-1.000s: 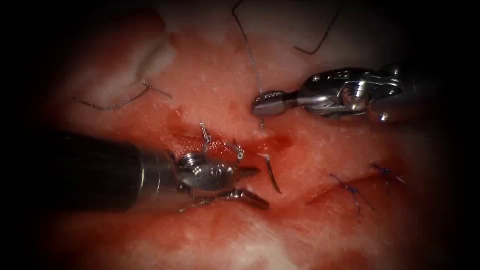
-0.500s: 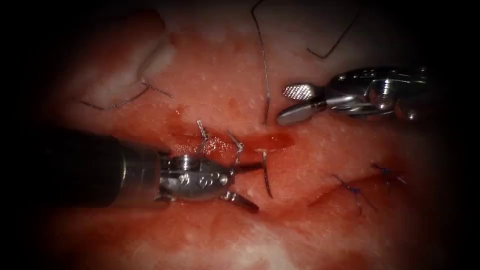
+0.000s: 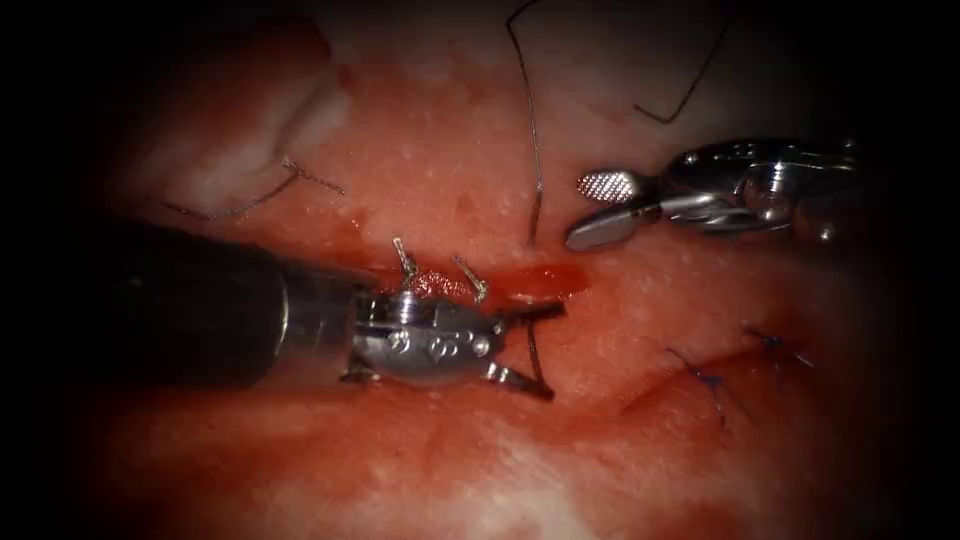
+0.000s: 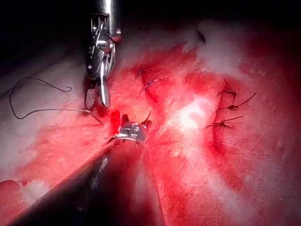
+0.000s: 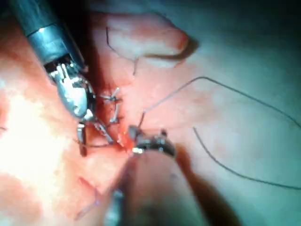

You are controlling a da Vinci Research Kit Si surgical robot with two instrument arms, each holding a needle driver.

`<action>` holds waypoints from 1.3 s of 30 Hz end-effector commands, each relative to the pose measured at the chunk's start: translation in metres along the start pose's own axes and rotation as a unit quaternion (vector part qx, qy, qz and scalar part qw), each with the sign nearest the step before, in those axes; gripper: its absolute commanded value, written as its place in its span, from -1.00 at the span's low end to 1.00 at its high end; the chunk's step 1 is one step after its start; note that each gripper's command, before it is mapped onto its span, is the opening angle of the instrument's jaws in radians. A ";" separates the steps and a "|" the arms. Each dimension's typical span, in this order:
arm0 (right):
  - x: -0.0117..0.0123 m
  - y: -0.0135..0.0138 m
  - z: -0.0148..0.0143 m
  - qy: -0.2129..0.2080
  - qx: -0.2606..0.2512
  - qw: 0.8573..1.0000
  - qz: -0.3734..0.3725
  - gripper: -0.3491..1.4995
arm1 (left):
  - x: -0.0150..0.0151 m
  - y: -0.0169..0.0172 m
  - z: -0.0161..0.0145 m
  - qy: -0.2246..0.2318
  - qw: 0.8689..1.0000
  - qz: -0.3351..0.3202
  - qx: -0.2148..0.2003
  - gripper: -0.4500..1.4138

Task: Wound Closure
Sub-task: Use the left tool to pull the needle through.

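Left claw (image 3: 535, 350) lies low across the tissue (image 3: 420, 160), its jaws spread, one above and one below the needle (image 3: 533, 352). The needle stands out of the tissue just below the right end of the cut (image 3: 500, 285), a short dark curve between those open jaws; not gripped as far as I can tell, and how much is buried I cannot see. Right claw (image 3: 600, 208) hangs up and to the right, jaws apart, holding nothing. The thread (image 3: 533, 150) runs down beside it into the tissue above the cut, loose, its far end curling off over pale tissue. Red fluid (image 3: 545, 280) pools in the cut's right end. Two stiff cut ends (image 3: 405, 258) poke up from two separate knots on the cut by the left claw's wrist; older blue stitches (image 3: 710, 382) sit lower right. Risks, as I judge them: with neither claw holding it, the needle could sink or tip; a grab near its point could blunt it; the slack thread near the right claw could snag on a jaw.
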 end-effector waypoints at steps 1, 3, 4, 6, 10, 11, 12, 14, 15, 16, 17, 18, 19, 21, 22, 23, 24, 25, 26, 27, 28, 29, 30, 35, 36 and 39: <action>-0.0001 -0.0001 0.0008 0.000 0.001 1.000 0.000 0.47 | -0.0003 0.0001 0.0009 0.000 1.000 0.005 -0.001 -0.39; -0.0001 0.0000 0.0007 0.002 0.000 1.000 0.000 0.43 | -0.0003 0.0002 0.0008 -0.002 1.000 -0.004 0.003 -0.96; -0.0002 0.0000 0.0006 0.004 -0.002 1.000 0.000 0.43 | 0.0000 0.0005 0.0005 -0.004 1.000 -0.023 0.009 -1.00; -0.0002 0.0000 0.0004 0.006 -0.003 1.000 0.000 0.42 | 0.0006 0.0008 0.0002 -0.005 0.999 -0.043 0.010 -1.00; -0.0003 0.0002 0.0001 0.007 -0.007 1.000 0.000 0.40 | 0.0032 0.0016 -0.0009 0.025 0.994 -0.107 0.009 -1.00; -0.0004 0.0002 0.0001 0.007 -0.007 1.000 0.000 0.40 | 0.0037 0.0018 -0.0011 0.033 0.992 -0.124 0.003 -1.00; -0.0004 0.0001 0.0001 0.007 -0.007 1.000 -0.001 0.40 | 0.0044 0.0020 -0.0015 0.048 0.988 -0.144 -0.003 -1.00; -0.0005 0.0000 0.0001 0.008 -0.009 1.000 -0.001 0.40 | 0.0063 0.0024 -0.0023 0.088 0.980 -0.177 -0.011 -1.00; -0.0005 -0.0001 0.0001 0.007 -0.007 1.000 -0.001 0.40 | 0.0069 0.0024 -0.0026 0.095 0.979 -0.182 -0.012 -1.00; -0.0005 -0.0001 0.0001 0.007 -0.007 1.000 -0.001 0.40 | 0.0075 0.0025 -0.0028 0.100 0.977 -0.189 -0.014 -1.00; -0.0006 -0.0002 0.0001 0.007 -0.006 1.000 -0.001 0.40 | 0.0082 0.0025 -0.0031 0.110 0.974 -0.196 -0.017 -1.00; -0.0006 -0.0003 0.0001 0.006 -0.004 1.000 -0.001 0.40 | 0.0088 0.0026 -0.0034 0.117 0.973 -0.200 -0.020 -1.00; -0.0007 -0.0004 0.0001 0.006 -0.003 1.000 -0.004 0.40 | 0.0093 0.0027 -0.0036 0.123 0.971 -0.204 -0.022 -1.00; -0.0008 -0.0006 0.0002 0.005 0.001 1.000 -0.002 0.40 | 0.0104 0.0029 -0.0041 0.131 0.967 -0.216 -0.030 -1.00; -0.0010 -0.0009 0.0001 0.001 0.009 1.000 0.010 0.38 | 0.0113 0.0031 -0.0047 0.135 0.966 -0.216 -0.036 -1.00; -0.0011 -0.0010 0.0001 0.000 0.011 1.000 0.015 0.38 | 0.0117 0.0032 -0.0049 0.137 0.966 -0.216 -0.039 -1.00; -0.0012 -0.0012 0.0000 0.000 0.012 1.000 0.024 0.38 | 0.0120 0.0032 -0.0051 0.138 0.966 -0.216 -0.041 -1.00; -0.0012 -0.0013 -0.0001 -0.001 0.012 1.000 0.026 0.38 | 0.0122 0.0033 -0.0053 0.138 0.965 -0.219 -0.043 -1.00; -0.0013 -0.0014 -0.0004 0.003 0.014 0.999 0.036 0.40 | 0.0125 0.0034 -0.0055 0.142 0.968 -0.204 -0.044 -1.00; -0.0015 -0.0015 -0.0009 0.010 0.021 0.999 0.045 0.47 | 0.0127 0.0036 -0.0056 0.129 0.974 -0.180 -0.043 -1.00; -0.0016 -0.0016 -0.0012 0.013 0.024 0.998 0.048 0.49 | 0.0127 0.0036 -0.0057 0.116 0.980 -0.160 -0.036 -1.00; -0.0017 -0.0017 -0.0015 0.019 0.026 0.998 0.052 0.49 | 0.0126 0.0035 -0.0057 0.106 0.983 -0.146 -0.030 -1.00; -0.0019 -0.0018 -0.0021 0.025 0.032 0.997 0.058 0.49 | 0.0122 0.0030 -0.0057 0.086 0.991 -0.103 -0.014 -1.00; -0.0021 -0.0029 -0.0044 0.062 0.047 0.994 0.075 0.03 | 0.0098 -0.0016 -0.0064 0.006 0.999 0.001 0.049 -1.00; -0.0020 -0.0032 -0.0048 0.066 0.050 0.994 0.077 0.02 | 0.0094 -0.0025 -0.0067 -0.002 0.998 0.012 0.056 -1.00; -0.0015 -0.0039 -0.0061 0.075 0.057 0.993 0.077 0.16 | 0.0085 -0.0052 -0.0079 -0.023 0.997 0.029 0.075 -1.00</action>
